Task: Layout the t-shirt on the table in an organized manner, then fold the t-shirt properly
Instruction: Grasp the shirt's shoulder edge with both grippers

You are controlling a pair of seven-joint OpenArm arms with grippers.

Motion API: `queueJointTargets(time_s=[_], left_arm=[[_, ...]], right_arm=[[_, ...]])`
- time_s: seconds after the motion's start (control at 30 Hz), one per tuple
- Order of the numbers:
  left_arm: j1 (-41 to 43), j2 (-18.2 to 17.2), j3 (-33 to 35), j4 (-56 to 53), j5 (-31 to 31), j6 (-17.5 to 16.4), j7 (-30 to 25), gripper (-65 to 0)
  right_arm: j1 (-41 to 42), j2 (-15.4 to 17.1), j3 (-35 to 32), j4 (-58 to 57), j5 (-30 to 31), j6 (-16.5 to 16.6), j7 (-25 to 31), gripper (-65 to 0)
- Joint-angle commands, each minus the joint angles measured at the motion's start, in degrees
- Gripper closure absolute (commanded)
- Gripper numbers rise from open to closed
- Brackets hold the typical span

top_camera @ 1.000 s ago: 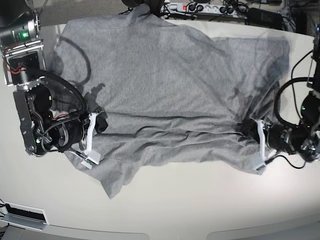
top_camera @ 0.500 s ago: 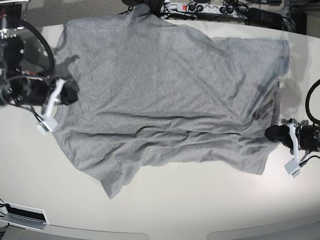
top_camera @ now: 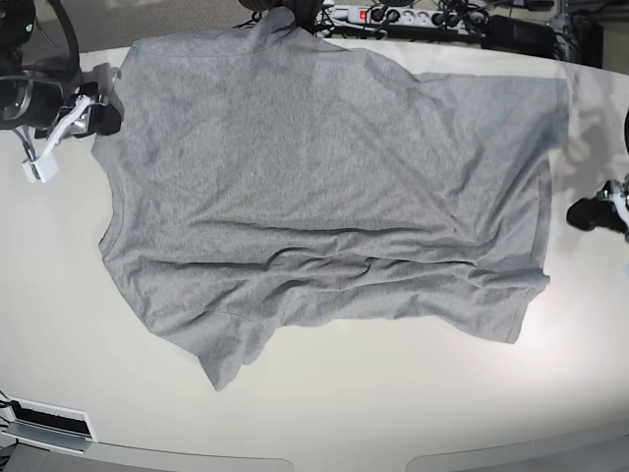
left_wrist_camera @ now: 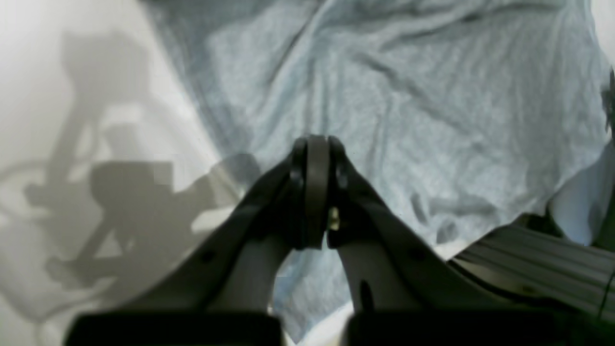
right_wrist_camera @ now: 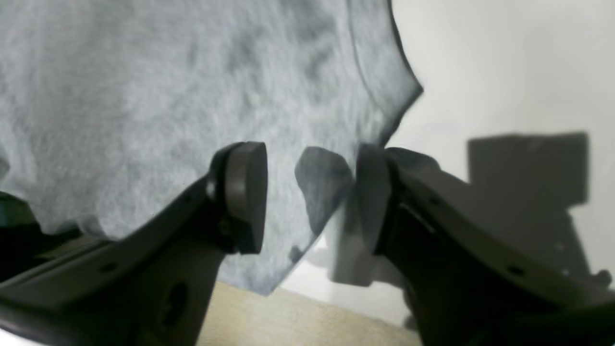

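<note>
Two arms off the t-shirt (top_camera: 324,187), right gripper (right_wrist_camera: 310,192) spread beside its edge, left gripper (left_wrist_camera: 314,192) pressed together, seemingly empty.

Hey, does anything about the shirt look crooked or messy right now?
Yes. The shirt lies skewed on the table, wrinkled across its near half, and its far edge hangs over the table's back edge.

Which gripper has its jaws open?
The right gripper: daylight shows between its pads. The left gripper has pads pressed together, holding nothing, beside the t-shirt.
</note>
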Motion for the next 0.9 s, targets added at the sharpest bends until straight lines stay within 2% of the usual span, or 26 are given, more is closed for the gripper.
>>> queueJointTargets(time_s=[0.0, 0.07, 0.1, 0.17, 0.27, 0.33, 0.5, 0.63, 0.87], left_arm=[[0.76, -1.62, -2.25, 0.63, -0.87, -0.3, -0.48, 0.0], [3.45, -1.31, -5.18, 0.63, -0.92, -0.3, -0.5, 0.0], [4.46, -1.05, -6.49, 0.63, -0.87, -0.3, -0.48, -2.5], [6.6, -0.63, -8.87, 0.63, -0.92, -0.3, -0.5, -11.1], [9.81, 0.15, -12.09, 0.61, -0.92, -0.3, -0.46, -24.4], [11.41, 0.98, -13.75, 0.61, -0.94, -0.3, -0.46, -28.5], [14.43, 2.99, -14.99, 0.59, -0.94, -0.3, -0.5, -28.6], [16.7, 4.79, -14.99, 0.59, -0.66, -0.3, -0.79, -28.6], [18.78, 7.78, -14.99, 0.35, 6.21, -0.3, -4.0, -28.6]], right_arm=[[-0.22, 0.94, 0.44, 0.15, 1.01, -0.24, 1.38, -32.1], [-0.57, 0.79, 0.44, -1.57, 1.07, -0.11, 3.13, -32.1], [-0.5, 0.61, 0.5, -2.75, 1.07, 0.48, 3.98, -32.1], [-0.2, 0.04, 0.5, -5.31, 1.55, 1.92, 5.42, -32.1], [-0.22, -0.96, 0.48, -8.17, 1.66, 2.27, 6.69, -32.1], [-0.22, -1.92, 0.48, -9.53, 1.68, 3.18, 6.69, -32.1], [0.46, -3.85, 0.48, -10.6, 2.93, 3.18, 6.16, -31.5], [0.57, -3.76, 0.48, -10.6, 2.73, 3.18, 5.64, -26.8], [0.57, -2.99, 0.48, -10.6, 2.86, 3.18, 3.54, -27.0]])
